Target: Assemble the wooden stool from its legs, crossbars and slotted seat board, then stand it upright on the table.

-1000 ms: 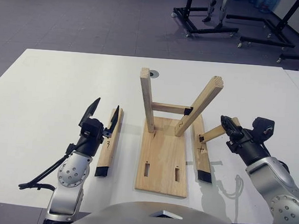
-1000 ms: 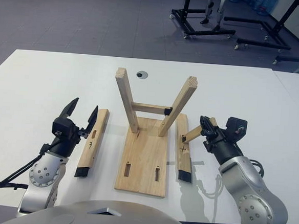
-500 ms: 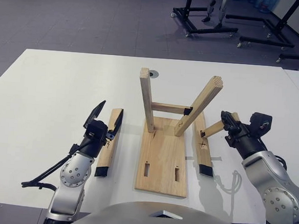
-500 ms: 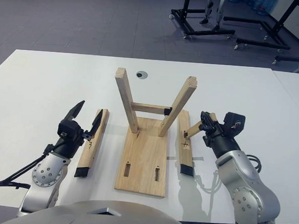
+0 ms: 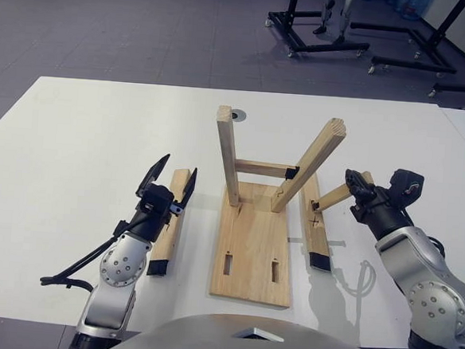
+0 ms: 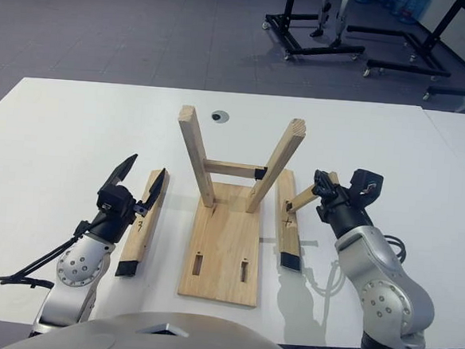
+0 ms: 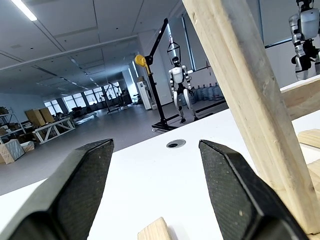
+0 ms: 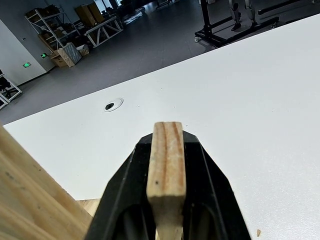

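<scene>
wooden crossbar (image 6: 303, 199) sits clamped in the right hand (image 6: 321, 183) at mid-right, while the left hand (image 6: 146, 167) gapes wide by a loose leg (image 6: 138, 230) at lower left.

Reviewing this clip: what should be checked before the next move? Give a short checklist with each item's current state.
1. Right gripper shut on crossbar: ok.
2. Crossbar fully seated in right leg lying beside the seat board: cannot tell.
3. Left gripper open over left leg: ok.
4. Near slots of seat board free: ok.
5. Standing legs upright: ok.
</scene>
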`<state>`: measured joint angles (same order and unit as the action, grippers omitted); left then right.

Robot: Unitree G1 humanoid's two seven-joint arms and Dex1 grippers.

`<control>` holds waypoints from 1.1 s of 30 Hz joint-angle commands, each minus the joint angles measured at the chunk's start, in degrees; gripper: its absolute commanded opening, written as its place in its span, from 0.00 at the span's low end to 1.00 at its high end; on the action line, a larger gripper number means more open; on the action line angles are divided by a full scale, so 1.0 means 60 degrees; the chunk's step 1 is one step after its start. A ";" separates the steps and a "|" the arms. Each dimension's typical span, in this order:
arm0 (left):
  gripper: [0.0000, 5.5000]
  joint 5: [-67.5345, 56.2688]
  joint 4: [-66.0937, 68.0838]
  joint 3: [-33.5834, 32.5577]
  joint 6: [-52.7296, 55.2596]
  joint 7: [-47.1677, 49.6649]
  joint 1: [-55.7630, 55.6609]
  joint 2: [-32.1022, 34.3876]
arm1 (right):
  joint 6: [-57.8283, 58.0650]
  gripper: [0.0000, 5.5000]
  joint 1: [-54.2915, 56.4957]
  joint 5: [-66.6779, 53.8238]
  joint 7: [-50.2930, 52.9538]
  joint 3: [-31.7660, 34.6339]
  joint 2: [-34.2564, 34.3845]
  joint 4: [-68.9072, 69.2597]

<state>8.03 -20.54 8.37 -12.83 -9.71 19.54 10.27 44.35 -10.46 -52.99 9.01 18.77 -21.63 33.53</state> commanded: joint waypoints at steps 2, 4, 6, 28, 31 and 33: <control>0.56 -0.0003 0.0235 0.0034 -0.0092 0.0171 -0.0041 -0.0128 | 0.0804 0.07 0.0227 -0.0262 0.0613 0.0060 0.0261 -0.0483; 0.56 0.0001 0.0252 0.0046 -0.0103 0.0205 -0.0034 -0.0154 | 0.0890 0.07 0.0326 -0.0418 0.0742 0.0145 0.0318 -0.0480; 0.56 0.0009 0.0261 0.0066 -0.0109 0.0234 -0.0012 -0.0182 | 0.0901 0.07 0.0440 -0.0648 0.0878 0.0266 0.0410 -0.0433; 0.56 0.0152 0.0333 0.0309 -0.0169 0.0242 0.0086 -0.0170 | 0.1186 0.07 0.0405 -0.0498 0.1399 0.0704 0.0790 -0.0908; 0.56 0.0142 0.0331 0.0276 -0.0185 0.0247 0.0109 -0.0120 | 0.1093 0.07 0.0367 -0.0168 0.1253 0.0757 0.0528 -0.0906; 0.56 0.0147 0.0322 0.0273 -0.0195 0.0266 0.0129 -0.0116 | 0.1017 0.07 0.0427 0.0127 0.1141 0.0509 0.0379 -0.0680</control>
<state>8.64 -18.95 10.26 -13.55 -8.24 20.13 9.33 48.53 -6.18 -55.90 15.06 23.36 -18.15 30.26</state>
